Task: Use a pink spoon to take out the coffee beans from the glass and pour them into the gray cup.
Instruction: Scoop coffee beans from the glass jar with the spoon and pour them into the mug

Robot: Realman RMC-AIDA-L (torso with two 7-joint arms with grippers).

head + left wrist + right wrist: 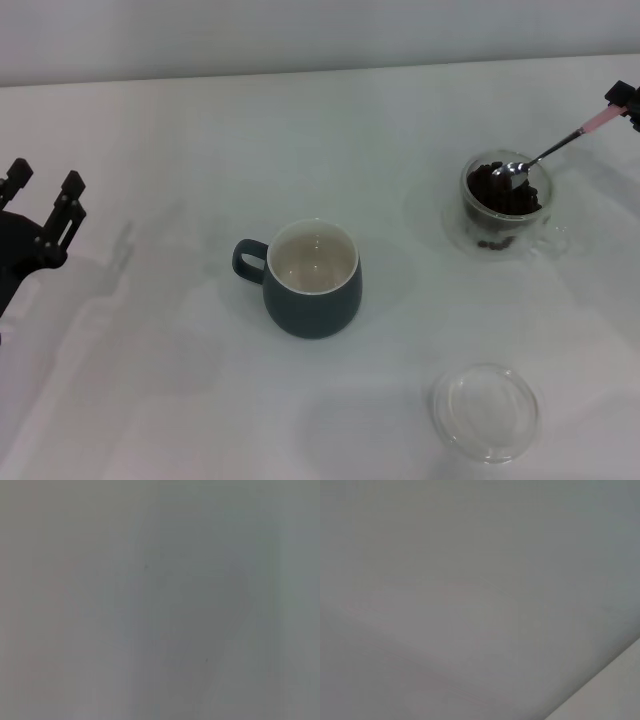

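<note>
The glass (502, 232) stands at the right of the table with a heap of dark coffee beans (505, 195) in it. My right gripper (622, 106), at the right edge of the head view, is shut on the pink handle of the pink spoon (560, 146). The spoon slants down into the glass and its silver bowl rests on top of the beans. The gray cup (312, 279) stands at the table's middle, upright, handle to the left, its cream inside bare. My left gripper (45, 192) is open and idle at the left edge. Both wrist views show only blank surface.
A flat shallow clear glass dish (485, 411) lies at the front right, below the glass. The white table (180, 400) runs back to a pale wall.
</note>
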